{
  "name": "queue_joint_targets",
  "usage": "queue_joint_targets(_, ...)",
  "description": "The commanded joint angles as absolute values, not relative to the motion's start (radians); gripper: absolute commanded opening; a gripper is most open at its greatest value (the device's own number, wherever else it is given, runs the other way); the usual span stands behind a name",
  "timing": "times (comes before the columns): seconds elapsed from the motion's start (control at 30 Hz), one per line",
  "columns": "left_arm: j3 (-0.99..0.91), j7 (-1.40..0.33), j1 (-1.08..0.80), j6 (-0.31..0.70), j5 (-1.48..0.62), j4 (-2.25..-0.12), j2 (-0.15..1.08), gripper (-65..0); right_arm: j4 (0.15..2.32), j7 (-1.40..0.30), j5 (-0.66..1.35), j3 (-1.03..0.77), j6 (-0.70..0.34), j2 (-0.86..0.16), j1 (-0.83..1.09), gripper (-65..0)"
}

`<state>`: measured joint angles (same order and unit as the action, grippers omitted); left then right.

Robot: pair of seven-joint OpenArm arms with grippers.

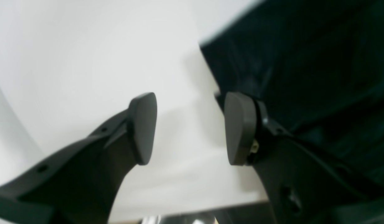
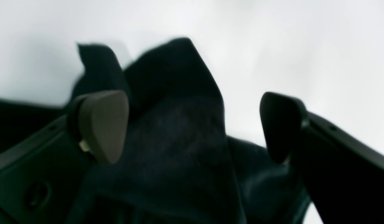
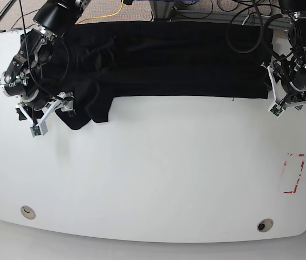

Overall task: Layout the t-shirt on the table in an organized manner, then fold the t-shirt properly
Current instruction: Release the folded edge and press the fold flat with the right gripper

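The table (image 3: 153, 179) is mostly bare, and the shirt (image 3: 169, 59) lies stretched along the top of the frame, bunched at upper left. Risk: one claw pulling alone would probably skew it. The right claw (image 2: 192, 127) is spread with a fold between its pads. The left claw (image 1: 192, 127) is spread too, shirt edge just beside it.

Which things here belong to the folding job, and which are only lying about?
Belong to the job:
t-shirt
table
left tool
right tool

Only lying about:
red tape outline
two grommet holes
cables
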<state>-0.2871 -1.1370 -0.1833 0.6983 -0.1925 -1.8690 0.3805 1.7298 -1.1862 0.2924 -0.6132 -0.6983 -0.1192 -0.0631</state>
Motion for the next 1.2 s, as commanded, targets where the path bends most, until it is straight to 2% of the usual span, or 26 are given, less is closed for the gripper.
queue_joint_targets(0.0, -0.294, -1.158, -0.148, 0.698, -0.191, -1.888, 0.397, -32.9, 1.650, -1.156, 0.295, -0.618, -0.698, -0.142, -0.136, 0.0)
queue_joint_targets(0.47, -0.294, -1.168, -0.116, 0.698, -0.191, -1.888, 0.397, -33.1, 1.446, -1.076, 0.295, -0.616, -0.698, -0.177, -0.180, 0.0)
queue_joint_targets(0.87, -0.292, -1.167, -0.096, 0.698, -0.191, -1.886, 0.397, -33.1, 1.420, -1.076, 0.303, -0.558, -0.698, -0.148, -0.160, -1.3)
queue_joint_targets(0.9, -0.292, -1.167, -0.096, 0.698, -0.191, -1.886, 0.397, -33.1, 1.420, -1.076, 0.303, -0.549, -0.698, -0.148, -0.160, -3.3)
queue_joint_targets(0.97, -0.292, -1.167, -0.094, 0.698, -0.191, -1.886, 0.397, -33.1, 1.420, -1.076, 0.303, -0.529, -0.698, -0.147, -0.162, -13.3)
queue_joint_targets(1.0, -0.292, -1.167, -0.094, 0.698, -0.191, -1.886, 0.397, -33.1, 1.420, -1.076, 0.303, -0.522, -0.698, -0.145, -0.163, -20.1)
queue_joint_targets(1.03, -0.292, -1.165, -0.094, 0.698, -0.191, -1.886, 0.397, -33.1, 1.420, -1.076, 0.303, -0.519, -0.698, -0.143, -0.165, -30.9)
queue_joint_targets(1.07, -0.292, -1.165, -0.094, 0.698, -0.191, -1.886, 0.397, -33.1, 1.420, -1.076, 0.303, -0.519, -0.698, -0.143, -0.165, -35.4)
queue_joint_targets(1.13, -0.292, -1.165, -0.094, 0.698, -0.191, -1.885, 0.397, -33.1, 1.420, -1.076, 0.305, -0.518, -0.698, -0.142, -0.174, -56.6)
queue_joint_targets(1.17, -0.292, -1.165, -0.094, 0.698, -0.191, -1.885, 0.397, -33.1, 1.420, -1.076, 0.305, -0.518, -0.698, -0.142, -0.179, -60.2)
